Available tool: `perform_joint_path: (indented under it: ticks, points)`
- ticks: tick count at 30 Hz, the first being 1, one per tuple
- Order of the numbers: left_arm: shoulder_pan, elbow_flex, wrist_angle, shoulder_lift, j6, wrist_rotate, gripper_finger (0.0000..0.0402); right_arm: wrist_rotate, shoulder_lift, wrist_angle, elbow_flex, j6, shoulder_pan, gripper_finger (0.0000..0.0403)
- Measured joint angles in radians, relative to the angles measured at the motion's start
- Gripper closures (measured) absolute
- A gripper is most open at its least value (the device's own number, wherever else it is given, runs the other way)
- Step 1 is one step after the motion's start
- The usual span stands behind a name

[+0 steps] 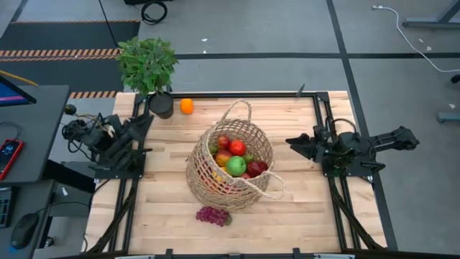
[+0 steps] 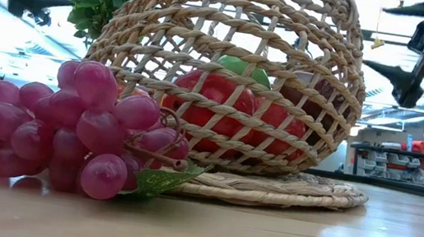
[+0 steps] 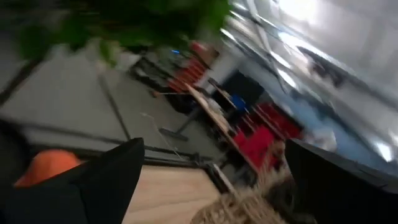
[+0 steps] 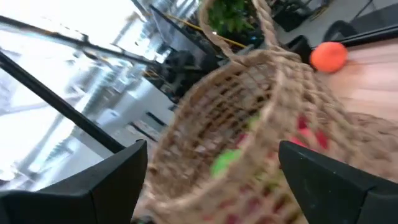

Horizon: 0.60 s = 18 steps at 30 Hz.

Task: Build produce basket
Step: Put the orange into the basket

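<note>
Soft, loose grapes (image 1: 213, 215) beside basket (image 1: 231, 188): pinch at stem, probably. Both grippers' fingers wide, holding nothing.

The counter (image 1: 302, 208) is a pale wooden butcher-block top with a dark frame along its edges. Near its middle stands the wicker basket (image 1: 230, 167), upright, with red and green fruit inside. Just in front of the basket a bunch of purple grapes (image 1: 213, 215) rests on the wood. At the far edge stands a black plant pot (image 1: 162, 105) with a leafy plant, and just beside it an orange (image 1: 187, 106).
</note>
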Motion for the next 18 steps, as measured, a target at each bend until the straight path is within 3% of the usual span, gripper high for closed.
perform_joint_path:
  ticks: [4, 7, 18]
  points:
    - [0.000, 0.000, 0.011, 0.043, 0.159, 0.140, 0.0005, 0.019, 0.000, -0.014, -0.044, -0.121, 0.000, 0.0037]
    - [0.000, 0.021, 0.015, 0.130, 0.190, 0.145, 0.0005, 0.013, 0.001, -0.047, -0.060, -0.185, 0.000, 0.0037]
    - [0.062, 0.261, -0.036, 0.661, 0.391, -0.066, 0.0005, 0.009, 0.003, -0.073, -0.060, -0.186, 0.000, 0.0037]
